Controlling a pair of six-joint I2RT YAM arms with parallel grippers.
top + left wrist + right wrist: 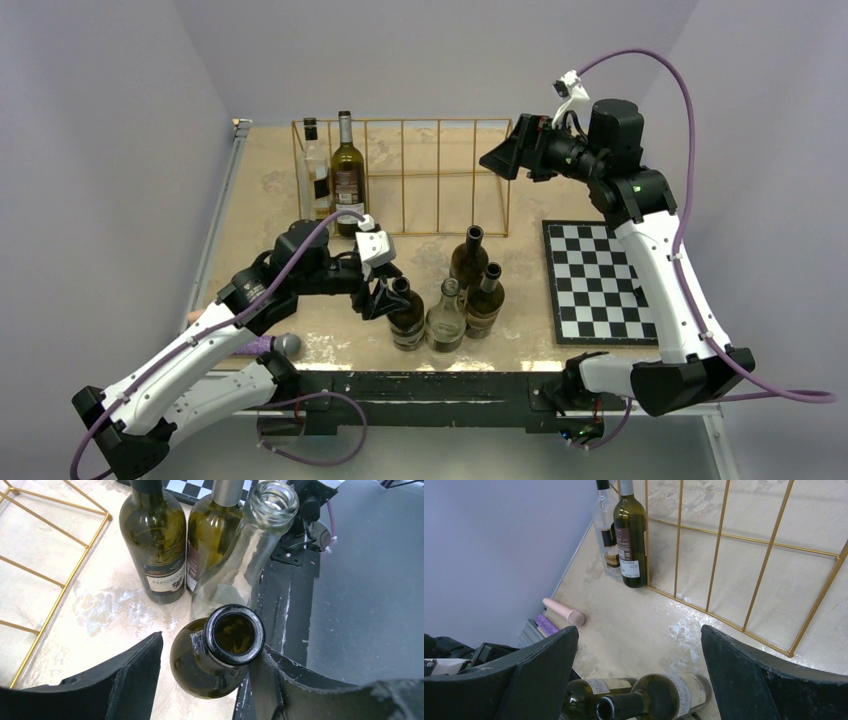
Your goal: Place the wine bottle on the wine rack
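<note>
The left wrist view's top edge cuts the necks off the dark bottle (155,535) and the paler green bottle (209,530) beside it. The wine rack (60,600) runs out past the left edge, and the fingers (132,677) of the left hand (210,647) are cropped at the bottom. In the right wrist view the clear bottle (604,525) stands half hidden behind the labelled green bottle (629,535), both tops cropped. From above, a pink rod (196,316) barely shows past the left arm (200,350).
</note>
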